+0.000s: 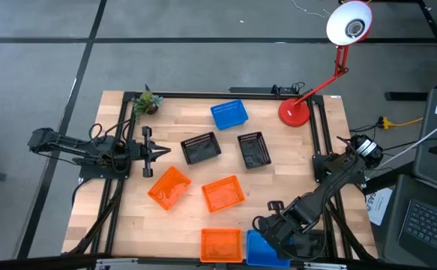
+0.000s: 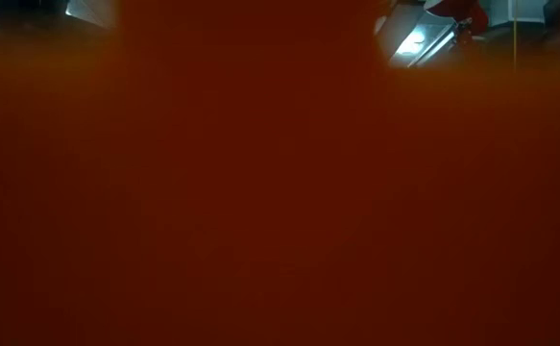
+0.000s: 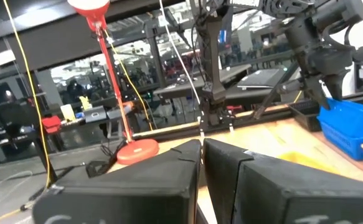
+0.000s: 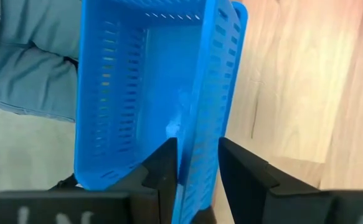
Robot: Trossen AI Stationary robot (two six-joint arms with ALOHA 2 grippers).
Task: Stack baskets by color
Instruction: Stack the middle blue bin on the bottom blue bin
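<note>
Several baskets lie on the wooden table [image 1: 128, 217]: a blue one [image 1: 228, 114] at the far side, two black ones [image 1: 201, 148] [image 1: 254, 149] in the middle, and two orange ones [image 1: 169, 187] [image 1: 223, 193] nearer. A third orange one [image 1: 221, 244] sits at the near edge and fills the low view [image 2: 280, 192]. Beside it lies a second blue basket [image 1: 257, 249] [image 4: 144, 93]. My right gripper [image 1: 274, 229] [image 4: 197, 165] points down over it, open. One finger stands inside its long side wall and one outside. My left gripper [image 1: 158, 152] [image 3: 202, 162] waits shut at the table's left. My right gripper's fingers [image 4: 162, 168] straddle the blue basket's long side wall [image 4: 200, 143] from above, one inside the basket and one outside. The wall nearly fills the gap. I cannot tell whether either finger touches it.
A red desk lamp [image 1: 295, 111] stands at the far right corner, its head [image 1: 349, 24] out beyond the table. A small potted plant [image 1: 148, 102] stands at the far left corner. Bare wood lies between the black baskets and the right edge.
</note>
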